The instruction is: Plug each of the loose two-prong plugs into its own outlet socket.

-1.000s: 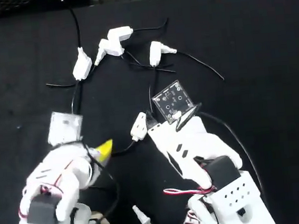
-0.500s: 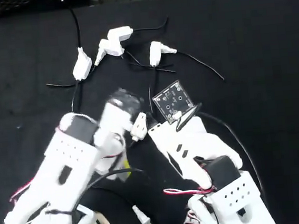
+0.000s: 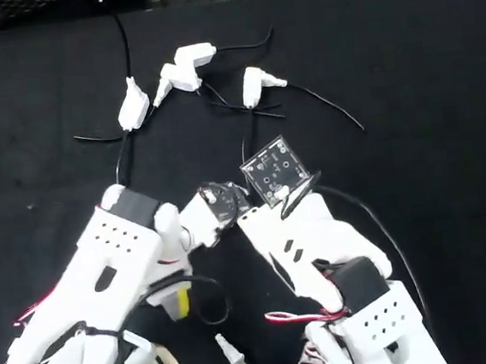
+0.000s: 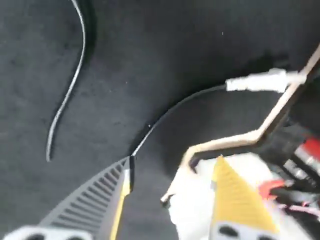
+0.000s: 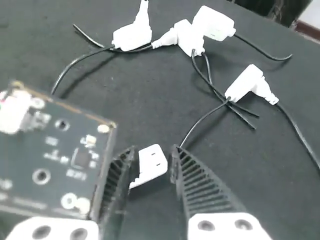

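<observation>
Right hand hovers near a plug; left hand gapes empty. Next, I judge: grasp a loose plug.

On the table, three connectors lie along the far side: left connector, middle connector, right connector. Nearer, a plug sits on the table ahead of the right gripper. The left gripper is just left of it. A second plug lies nearest, between both arms.
</observation>
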Robot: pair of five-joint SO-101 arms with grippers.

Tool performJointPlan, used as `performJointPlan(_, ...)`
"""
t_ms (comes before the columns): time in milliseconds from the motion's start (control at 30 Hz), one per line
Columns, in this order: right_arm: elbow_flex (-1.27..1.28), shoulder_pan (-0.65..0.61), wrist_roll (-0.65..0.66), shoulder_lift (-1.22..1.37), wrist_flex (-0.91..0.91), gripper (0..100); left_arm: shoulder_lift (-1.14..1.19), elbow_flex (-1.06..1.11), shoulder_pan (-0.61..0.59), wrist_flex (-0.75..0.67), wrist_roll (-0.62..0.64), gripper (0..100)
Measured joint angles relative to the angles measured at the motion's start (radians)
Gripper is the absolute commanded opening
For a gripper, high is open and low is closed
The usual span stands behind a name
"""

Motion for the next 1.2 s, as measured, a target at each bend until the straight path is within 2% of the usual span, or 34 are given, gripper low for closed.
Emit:
performJointPlan(167,0.000,-0.003,0.002,-0.012,0.006,10.9,0.000,0.048,-0.028,-0.060,-0.206,26)
performJointPlan(467,0.020,-0.009,0.003,0.002,0.008,10.9,-0.012,0.239,-0.028,-0.358,-0.244,26)
performJointPlan(600,0.021,-0.017,0.003,0.002,0.018,10.9,-0.014,0.249,-0.031,-0.356,-0.328,26)
performJointPlan(733,0.031,-0.025,0.005,0.002,0.020,10.9,-0.012,0.245,-0.038,-0.298,-0.440,19)
performJointPlan(833,0.035,-0.040,0.005,0.002,0.020,10.9,-0.011,0.245,-0.048,-0.285,-0.497,18)
performJointPlan(933,0.035,-0.043,0.005,0.002,0.023,10.9,-0.008,0.244,-0.048,-0.285,-0.535,19)
performJointPlan(1200,0.035,-0.044,0.005,0.002,0.025,10.9,-0.006,0.244,-0.057,-0.285,-0.537,19)
